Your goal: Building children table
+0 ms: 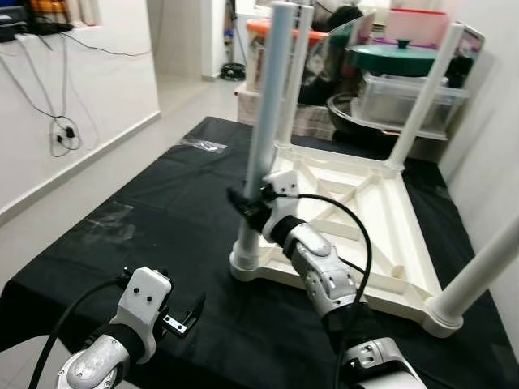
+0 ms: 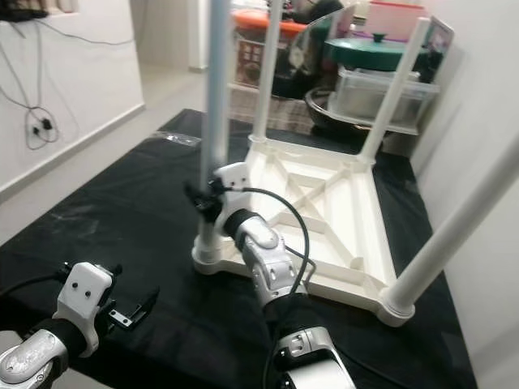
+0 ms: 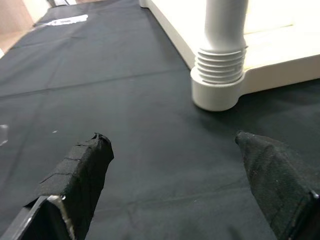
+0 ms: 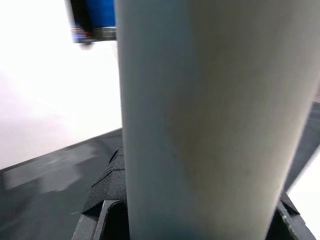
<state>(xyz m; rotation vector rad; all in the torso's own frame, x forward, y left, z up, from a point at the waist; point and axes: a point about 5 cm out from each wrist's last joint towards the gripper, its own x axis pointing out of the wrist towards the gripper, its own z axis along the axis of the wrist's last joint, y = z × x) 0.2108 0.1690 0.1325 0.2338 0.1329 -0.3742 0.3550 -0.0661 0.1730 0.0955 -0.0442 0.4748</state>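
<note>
A white children's table (image 1: 405, 235) lies upside down on the black cloth (image 1: 146, 211), with its legs pointing up. My right gripper (image 1: 247, 207) is shut on the near-left leg (image 1: 268, 105), low down, a little above its threaded socket (image 3: 220, 75). In the right wrist view that leg (image 4: 210, 115) sits between the black fingers (image 4: 107, 185). My left gripper (image 3: 171, 138) hovers open over the cloth in front of that corner, holding nothing; it also appears at the front left (image 1: 182, 316).
The other legs stand at the far left (image 1: 298, 73), far right (image 1: 426, 97) and near right (image 1: 478, 275). Storage boxes and a green-lidded pot (image 1: 397, 57) are stacked behind. A clear plastic bag (image 1: 203, 145) lies on the cloth. Floor and a wall with cables (image 1: 61, 130) are on the left.
</note>
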